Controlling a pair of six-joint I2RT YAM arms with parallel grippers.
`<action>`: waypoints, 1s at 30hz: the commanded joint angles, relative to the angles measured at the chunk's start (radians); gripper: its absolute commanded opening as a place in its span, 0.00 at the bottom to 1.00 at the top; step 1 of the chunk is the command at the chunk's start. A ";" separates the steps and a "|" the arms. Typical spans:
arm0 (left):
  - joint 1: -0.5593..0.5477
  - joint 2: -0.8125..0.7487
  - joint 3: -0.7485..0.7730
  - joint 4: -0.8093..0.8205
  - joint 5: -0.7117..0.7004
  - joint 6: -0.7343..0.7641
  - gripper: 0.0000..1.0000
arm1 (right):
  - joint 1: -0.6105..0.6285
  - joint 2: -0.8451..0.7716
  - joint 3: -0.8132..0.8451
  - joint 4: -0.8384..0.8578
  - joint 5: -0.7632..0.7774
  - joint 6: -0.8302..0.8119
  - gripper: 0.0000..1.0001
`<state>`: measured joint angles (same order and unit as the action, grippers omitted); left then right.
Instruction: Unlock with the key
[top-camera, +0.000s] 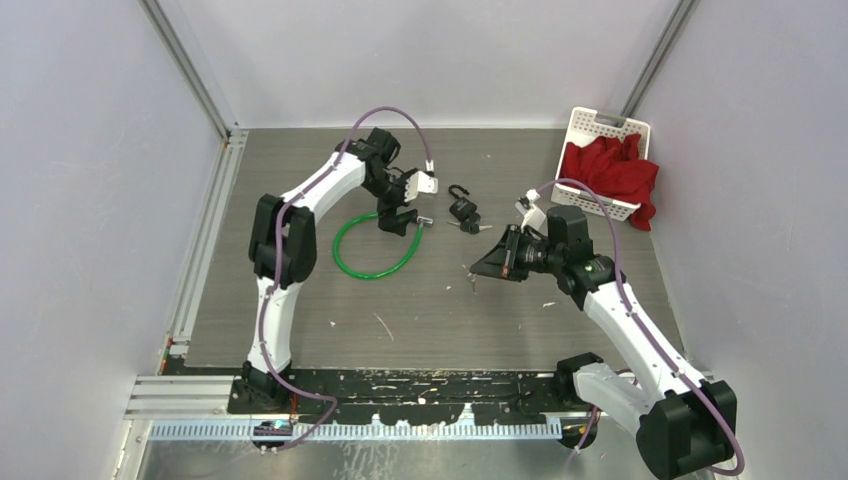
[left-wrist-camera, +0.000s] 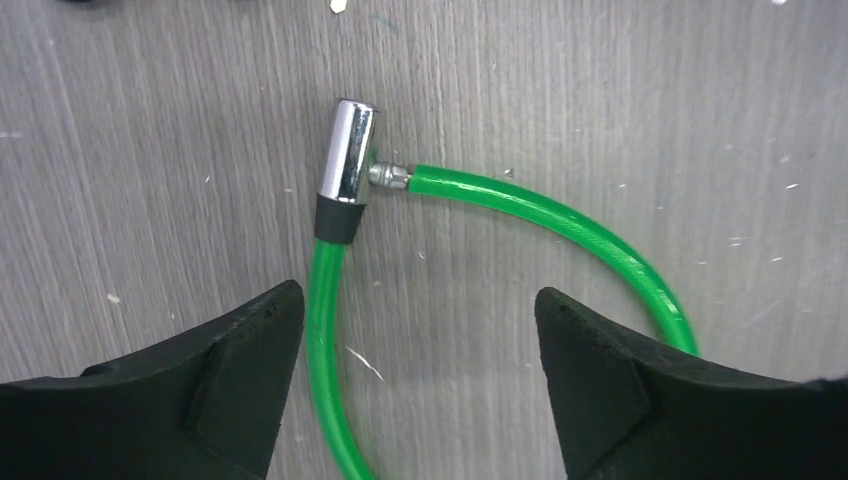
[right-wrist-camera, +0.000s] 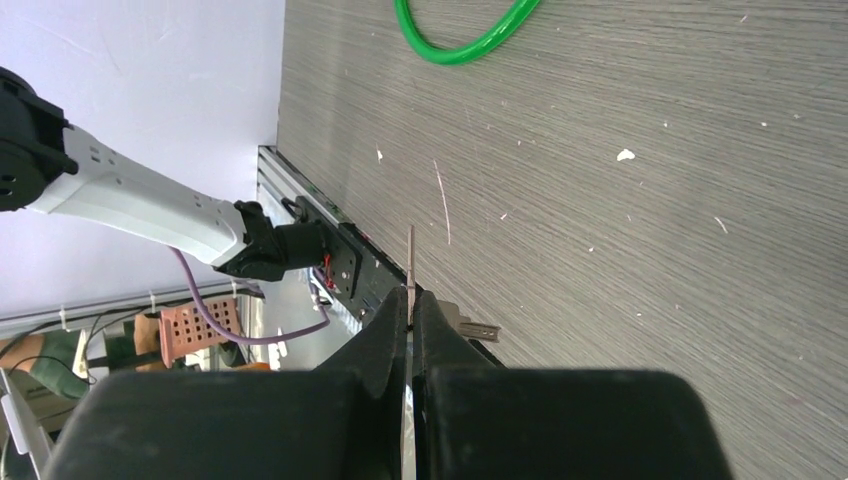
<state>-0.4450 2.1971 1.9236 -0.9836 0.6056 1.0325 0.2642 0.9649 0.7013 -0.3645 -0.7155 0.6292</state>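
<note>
Key (right-wrist-camera: 410, 255): a thin metal blade pinched between the fingers of the right gripper (right-wrist-camera: 411, 300). Its tip sticks out past the fingertips. The wrist view shows it edge-on, so the teeth cannot be made out.
Right gripper: clamped tight on the key and held over the table (top-camera: 420, 320). In the top view it sits to the right of the green loop and on the near side of the padlock (top-camera: 463, 210), apart from both.
Left gripper (left-wrist-camera: 418, 340): spread wide and holding nothing. It hangs over the head of the cable lock (left-wrist-camera: 540, 205), and its two black fingers (left-wrist-camera: 245, 370) frame the cable from either side without touching it.
Cable lock: a green cable lying flat in a loop on the table, left of centre. Its chrome cylinder (left-wrist-camera: 347, 150), which has a black collar, lies at the far right of the loop.
Cable end: the small metal tip meets the side of the chrome cylinder. Whether it is latched in cannot be told.
Padlock: small and black, on the table just to the right of the left gripper, with its shackle pointing toward the far wall.
Basket (top-camera: 590, 122): white, in the far right corner, with a red cloth (top-camera: 615, 170) spilling over its rim.
</note>
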 joint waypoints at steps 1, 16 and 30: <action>-0.003 0.058 0.063 0.018 0.049 0.159 0.81 | -0.005 -0.012 0.052 -0.002 0.021 -0.022 0.01; -0.012 0.171 0.111 0.070 0.081 0.201 0.66 | -0.005 -0.013 0.092 -0.057 0.027 -0.044 0.01; -0.062 0.072 -0.121 0.122 0.058 0.327 0.12 | -0.005 0.035 0.116 -0.075 0.014 -0.078 0.01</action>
<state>-0.4812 2.3337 1.9095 -0.8742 0.6853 1.2865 0.2642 0.9890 0.7544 -0.4480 -0.6891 0.5827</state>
